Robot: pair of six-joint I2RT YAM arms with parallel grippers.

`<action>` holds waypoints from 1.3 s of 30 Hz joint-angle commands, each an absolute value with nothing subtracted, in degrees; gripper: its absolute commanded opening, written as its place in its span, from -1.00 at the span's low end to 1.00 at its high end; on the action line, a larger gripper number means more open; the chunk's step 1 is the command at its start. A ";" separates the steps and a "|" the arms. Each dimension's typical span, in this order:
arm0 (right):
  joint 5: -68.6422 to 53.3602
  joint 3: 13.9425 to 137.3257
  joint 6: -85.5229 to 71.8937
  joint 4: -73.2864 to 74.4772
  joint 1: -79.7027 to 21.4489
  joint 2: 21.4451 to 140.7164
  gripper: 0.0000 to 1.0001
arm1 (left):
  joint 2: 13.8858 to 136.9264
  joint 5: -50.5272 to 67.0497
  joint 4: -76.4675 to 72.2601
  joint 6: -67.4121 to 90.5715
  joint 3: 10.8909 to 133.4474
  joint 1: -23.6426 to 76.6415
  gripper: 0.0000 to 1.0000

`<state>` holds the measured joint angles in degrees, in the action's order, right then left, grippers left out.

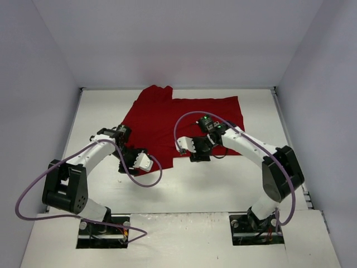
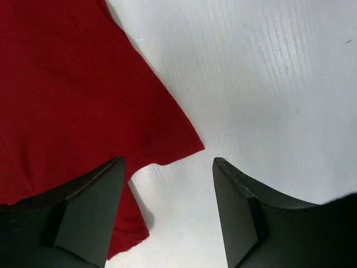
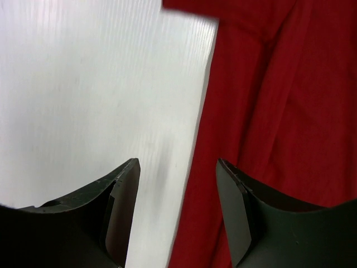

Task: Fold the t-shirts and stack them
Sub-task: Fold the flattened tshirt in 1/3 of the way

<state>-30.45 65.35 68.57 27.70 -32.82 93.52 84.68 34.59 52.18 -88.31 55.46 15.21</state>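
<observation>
Dark red t-shirt (image 1: 184,117) lies spread and wrinkled on the far middle of the white table (image 1: 223,184). Left gripper (image 2: 169,163) released, jaws apart beside a hem corner. Right gripper (image 3: 177,163) released, jaws straddling the shirt's edge, nothing grasped.

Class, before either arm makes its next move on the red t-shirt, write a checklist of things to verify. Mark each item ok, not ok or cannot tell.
1. Is the left gripper open and empty: ok.
2. Is the right gripper open and empty: ok.
3. Is an edge of the t-shirt in sight of both wrist cameras: ok.
4. Is the t-shirt folded: not ok, it lies spread on the table.
5. Is either gripper touching the cloth: cannot tell.
</observation>
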 commanded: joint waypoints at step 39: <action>-50.89 57.30 93.70 -3.25 -43.32 105.77 -0.28 | 92.11 36.38 55.64 -101.17 57.22 15.11 -0.10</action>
<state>-48.93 56.03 89.07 -1.28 -43.22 104.97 92.53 35.07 52.25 -99.46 54.73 15.78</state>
